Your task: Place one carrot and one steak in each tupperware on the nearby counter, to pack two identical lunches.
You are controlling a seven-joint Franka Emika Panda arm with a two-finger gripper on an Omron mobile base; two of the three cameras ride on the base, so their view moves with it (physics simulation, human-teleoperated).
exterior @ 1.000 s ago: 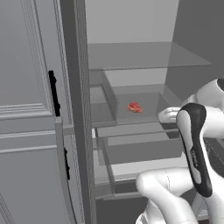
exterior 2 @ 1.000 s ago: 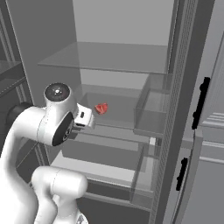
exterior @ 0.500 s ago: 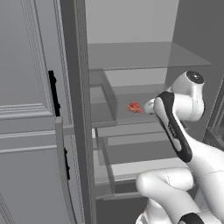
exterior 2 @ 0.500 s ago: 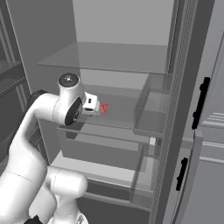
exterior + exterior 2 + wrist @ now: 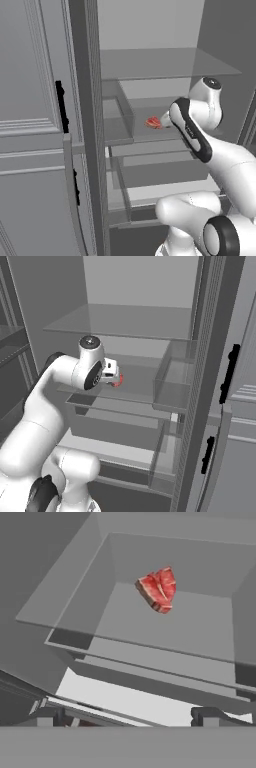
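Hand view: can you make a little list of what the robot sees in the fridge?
meat: red steak with pale streaks, lying on a glass shelf
gripper: open, short of the steak, not touching it
below: a drawer under the shelf
door: not in view

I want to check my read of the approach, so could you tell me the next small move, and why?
Probably ease the open gripper forward toward the red marbled steak on the glass shelf; the steak lies ahead of the fingertips, untouched.
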